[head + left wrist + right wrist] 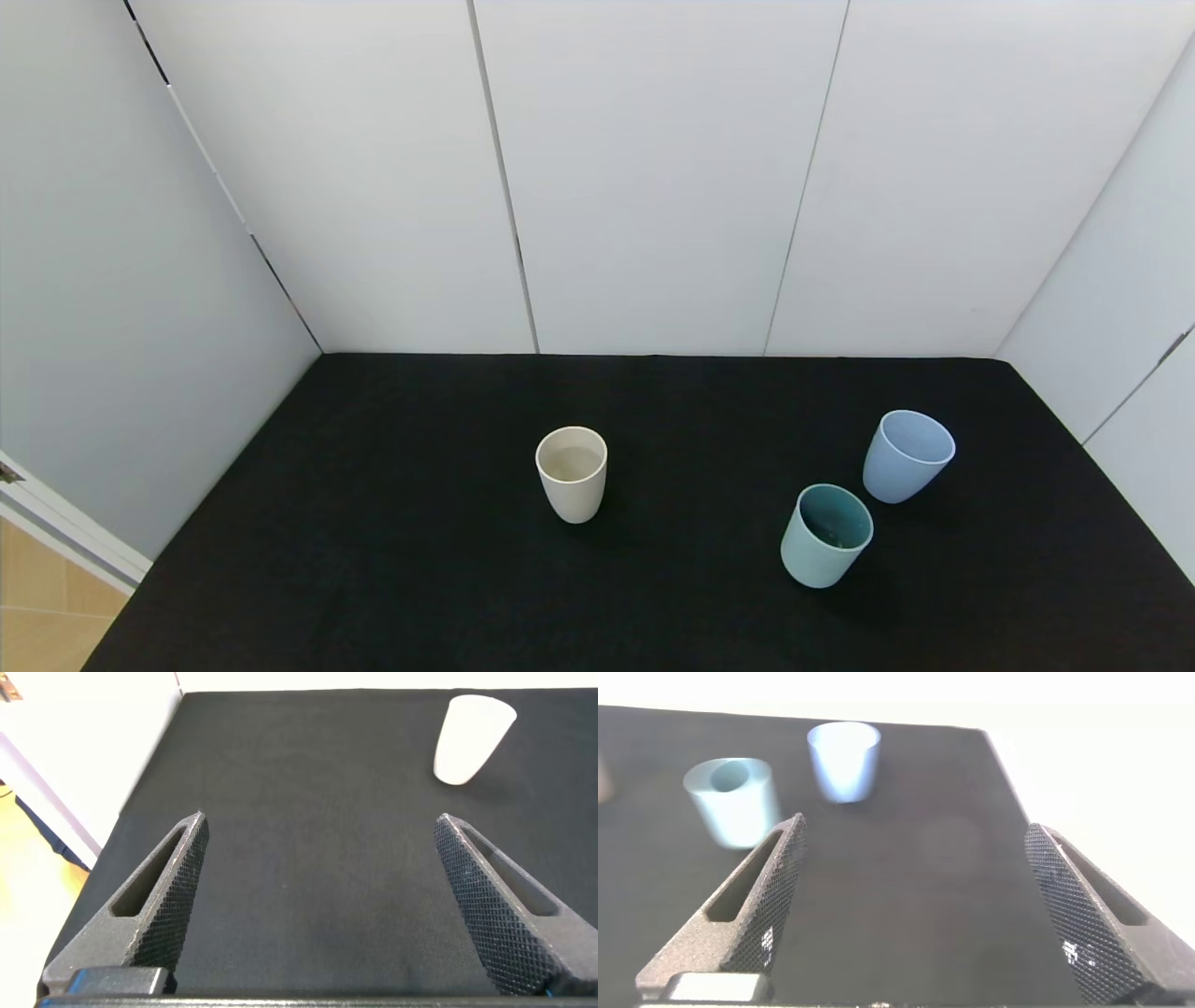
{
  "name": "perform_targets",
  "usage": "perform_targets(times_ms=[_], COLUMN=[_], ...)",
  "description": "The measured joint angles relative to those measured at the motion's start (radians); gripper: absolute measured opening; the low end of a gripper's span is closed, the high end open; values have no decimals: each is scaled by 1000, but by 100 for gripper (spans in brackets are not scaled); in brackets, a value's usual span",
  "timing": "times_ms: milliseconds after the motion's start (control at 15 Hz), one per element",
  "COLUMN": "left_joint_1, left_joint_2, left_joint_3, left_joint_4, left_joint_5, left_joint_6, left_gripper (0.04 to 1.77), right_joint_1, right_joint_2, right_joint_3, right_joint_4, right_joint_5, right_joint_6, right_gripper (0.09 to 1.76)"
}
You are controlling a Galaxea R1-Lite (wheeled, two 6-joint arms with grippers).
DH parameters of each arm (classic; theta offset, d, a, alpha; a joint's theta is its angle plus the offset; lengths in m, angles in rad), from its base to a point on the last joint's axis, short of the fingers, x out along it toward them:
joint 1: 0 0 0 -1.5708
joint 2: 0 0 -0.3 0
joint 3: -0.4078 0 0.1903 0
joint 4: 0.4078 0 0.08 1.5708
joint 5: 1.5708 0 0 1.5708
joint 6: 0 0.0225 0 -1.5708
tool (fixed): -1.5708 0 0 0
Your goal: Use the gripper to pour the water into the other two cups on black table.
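Though arms escape overhead — water (834, 530) indistinct.

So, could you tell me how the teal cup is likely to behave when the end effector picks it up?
The teal cup looks rigid and matte, so probably not slippery. It narrows toward its base and has no handle, so it might slide down in a loose grip. The water inside could slosh if it tips.

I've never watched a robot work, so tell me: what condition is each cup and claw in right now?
Teal cup: upright, liquid inside, not held.
Cream cup: upright, not held.
Blue cup: upright, not held.
Left gripper: open, holding nothing.
Right gripper: open, holding nothing, short of the teal cup.
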Motion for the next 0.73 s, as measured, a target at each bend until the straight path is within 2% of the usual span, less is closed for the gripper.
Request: perform_targets(times_ms=[133,333,733], left_joint_1=[0,0,0], left_joint_2=[0,0,0], left_joint_3=[0,0,0], left_joint_4=[0,0,0], left_joint_5=[0,-1,0], left_joint_6=[0,0,0], left_gripper=[172,172,172], right_joint_1=[0,-1,-1], right_joint_2=[-4,-6,-7], right_joint_3=[32,65,87], right_joint_4=[-30,-32,-27], right_joint_5=[13,119,130], right_joint_6=[-20,-2,1], right_gripper=[170,170,170])
